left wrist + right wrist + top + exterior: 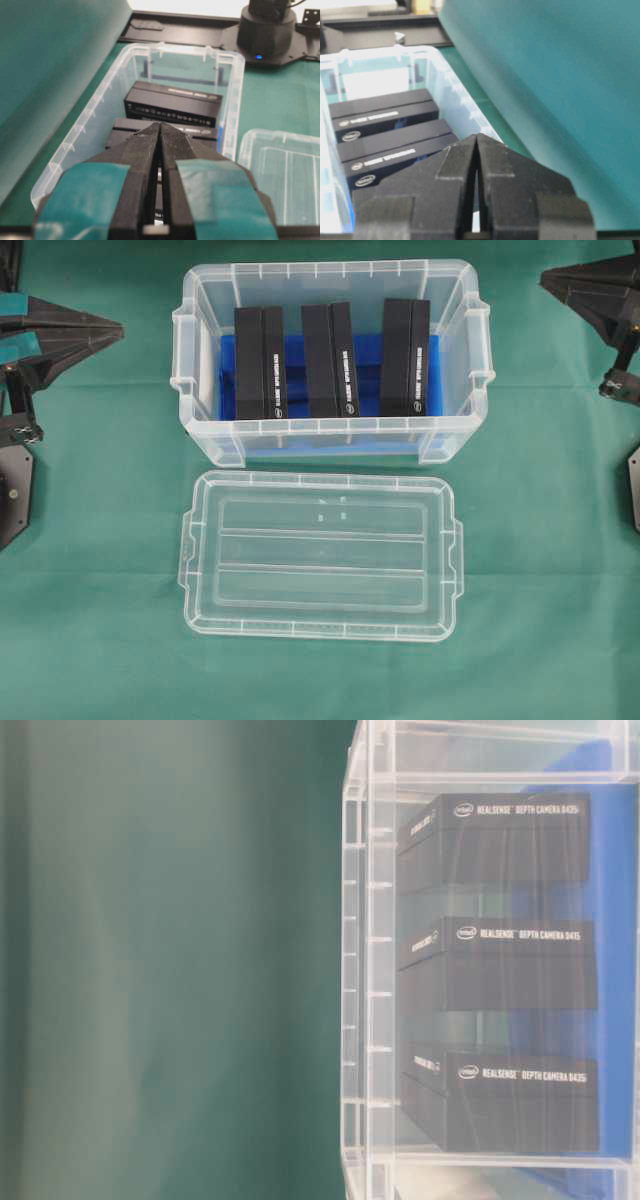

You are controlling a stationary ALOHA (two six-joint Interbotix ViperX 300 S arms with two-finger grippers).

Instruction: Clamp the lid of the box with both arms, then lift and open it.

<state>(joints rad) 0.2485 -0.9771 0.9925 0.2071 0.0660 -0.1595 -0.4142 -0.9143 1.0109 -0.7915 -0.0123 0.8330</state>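
**Lid off, both claws parked**

Lid (318, 555) flat on green bench (100, 640), just in front of box (205, 300), apart from it. Box open, black cases (330, 360) upright inside on blue base. Left claw (159, 131) pressed together, empty, hovering at box's left end. Right claw (477, 142) pressed together, empty, at right end. Task apparently done. Risks: claws drifting inward, clipping box walls or cases; slick clear lid sliding if nudged.
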